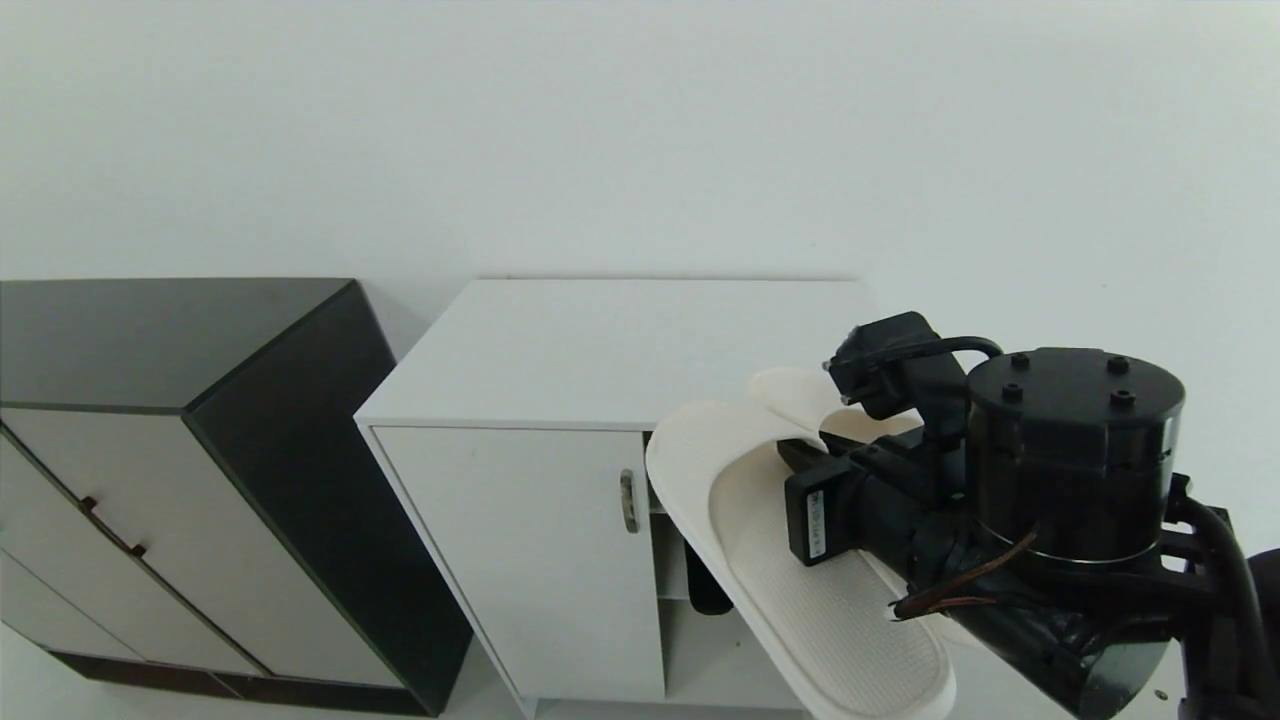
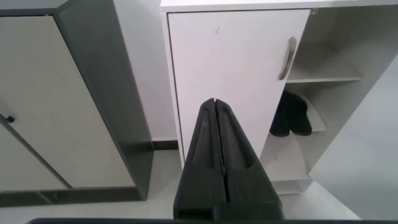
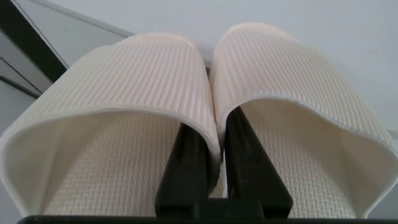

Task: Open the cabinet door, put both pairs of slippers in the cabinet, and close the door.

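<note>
- The right gripper [image 3: 217, 146] is closed on the cream slippers [image 1: 820, 600]. One finger sits inside each slipper, and the two inner walls are pinched between them. The pair hangs in front of the cabinet [image 1: 620, 350], at its open right half, with the toes toward the cabinet.
- The grip is only on thin, soft walls. A quick swing or a knock could let one slipper slide out and drop to the floor in front of the cabinet.
- The pair hangs tilted, heels low and away from the cabinet. Pushed in at this angle, the toes may catch the cabinet's top edge or a shelf [image 2: 320, 71].
- The closed door [image 1: 530, 550] and its handle [image 1: 628, 500] border the opening on its left. If the arm drifts that way, the near slipper could scrape the door edge and twist in the pinch.
- A dark pair [image 2: 292, 115] already stands on a lower shelf inside the cabinet. Going in low could shove it back or knock it over.
- The left gripper [image 2: 214, 146] is closed on nothing and sits in front of the closed door. If it crowds the opening, the two arms could meet.
- If the slippers are released before they rest on a shelf, they could tumble out of the cabinet.
</note>
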